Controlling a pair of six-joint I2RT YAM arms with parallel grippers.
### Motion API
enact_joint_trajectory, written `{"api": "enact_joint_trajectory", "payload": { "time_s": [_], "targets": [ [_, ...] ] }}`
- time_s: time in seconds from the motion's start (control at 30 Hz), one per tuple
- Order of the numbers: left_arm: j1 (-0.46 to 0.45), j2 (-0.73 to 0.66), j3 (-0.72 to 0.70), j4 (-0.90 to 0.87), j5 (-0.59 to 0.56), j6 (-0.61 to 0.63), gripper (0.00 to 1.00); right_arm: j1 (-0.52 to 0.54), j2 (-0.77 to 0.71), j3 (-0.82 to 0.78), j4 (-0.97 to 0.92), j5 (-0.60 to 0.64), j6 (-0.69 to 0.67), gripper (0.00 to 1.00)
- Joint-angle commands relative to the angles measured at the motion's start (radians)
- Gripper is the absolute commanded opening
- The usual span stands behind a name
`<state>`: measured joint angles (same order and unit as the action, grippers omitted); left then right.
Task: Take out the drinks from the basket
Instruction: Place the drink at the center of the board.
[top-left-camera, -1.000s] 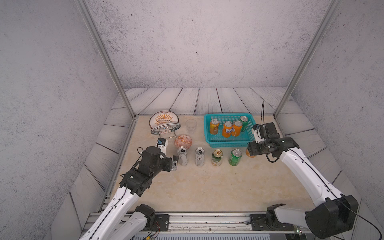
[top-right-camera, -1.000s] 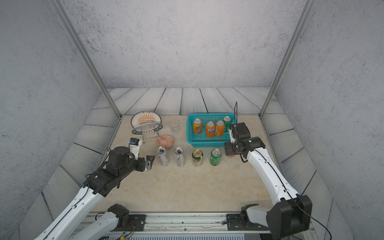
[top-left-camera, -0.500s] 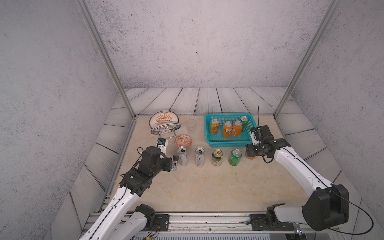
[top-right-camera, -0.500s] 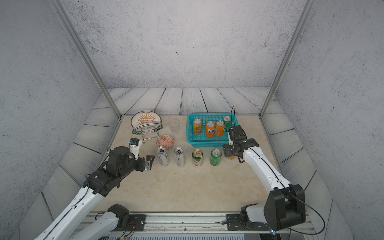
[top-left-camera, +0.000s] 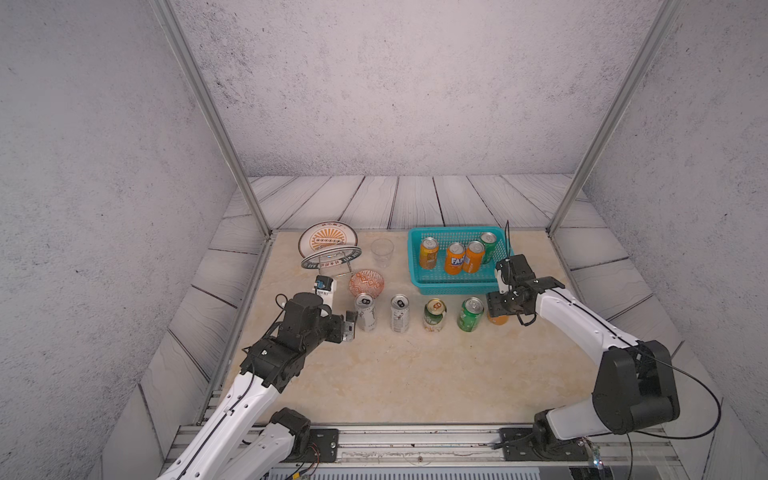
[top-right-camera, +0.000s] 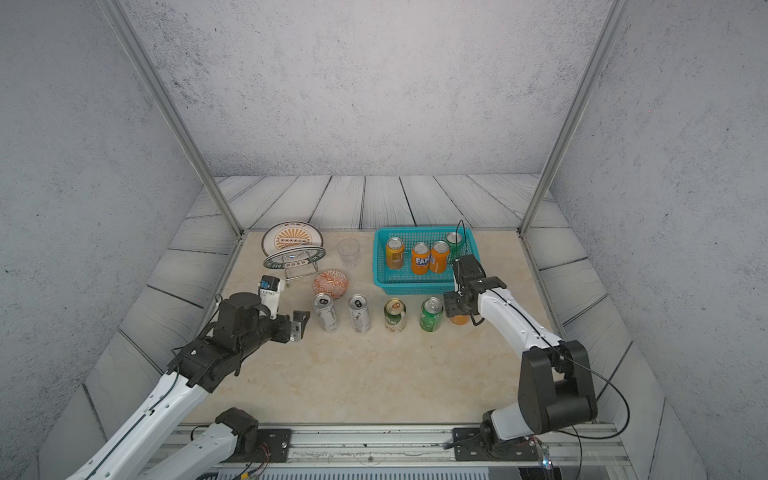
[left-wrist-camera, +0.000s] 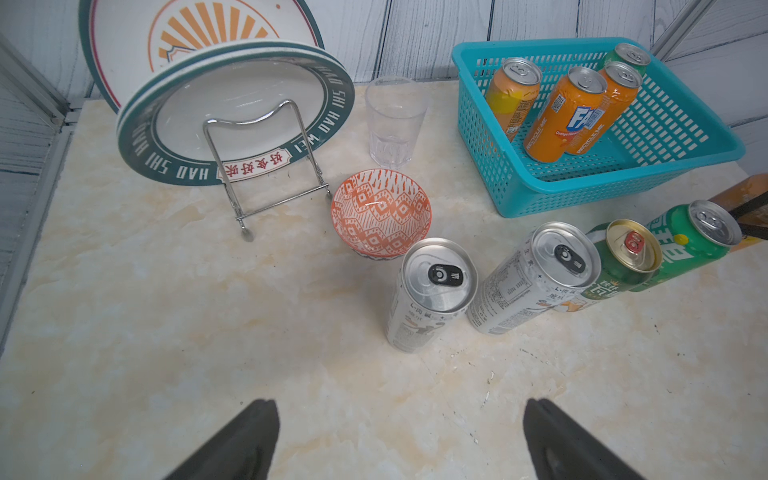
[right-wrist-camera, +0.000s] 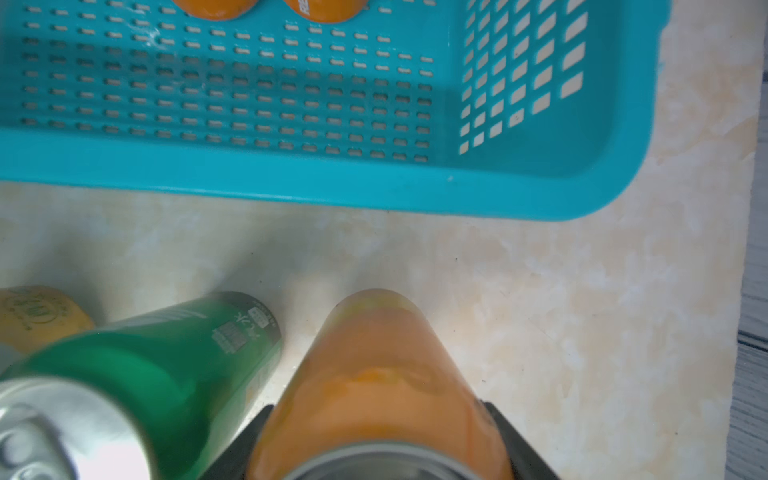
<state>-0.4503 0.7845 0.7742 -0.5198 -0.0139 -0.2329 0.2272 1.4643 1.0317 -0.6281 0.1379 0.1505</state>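
Marbled bench (top-left-camera: 395, 374) carries a tidy row of cans. The right pincer (top-left-camera: 498, 311) clamps an orange can (right-wrist-camera: 382, 365) just beside the green can (top-left-camera: 471, 314), probably to extend that line. Four drinks (top-left-camera: 455, 258) stand in the teal basket (top-left-camera: 457, 286), and the left pincer (left-wrist-camera: 399, 415) gapes empty.

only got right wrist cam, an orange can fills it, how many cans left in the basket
Observer: Four in the basket: three orange cans and a green can in its far right corner.
Operator: left arm holding anything
Observer: No, the left gripper is open and empty, beside the leftmost white can.
Operator: how many are out already
Observer: Four free in a row; the held orange can, in the right gripper, is at its right end.
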Motion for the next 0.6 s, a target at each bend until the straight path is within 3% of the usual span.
{"api": "enact_joint_trajectory", "payload": {
  "time_s": [0.0, 0.57],
  "targets": [
    [0.007, -0.001, -0.005, 0.007, -0.006, -0.002, 0.99, -0.011, 0.006, -0.003, 0.057, -0.003, 0.021, 0.64],
    [0.007, 0.010, -0.001, 0.011, -0.002, -0.001, 0.99, -0.031, 0.049, -0.025, 0.100, -0.034, 0.028, 0.64]
  ]
}}
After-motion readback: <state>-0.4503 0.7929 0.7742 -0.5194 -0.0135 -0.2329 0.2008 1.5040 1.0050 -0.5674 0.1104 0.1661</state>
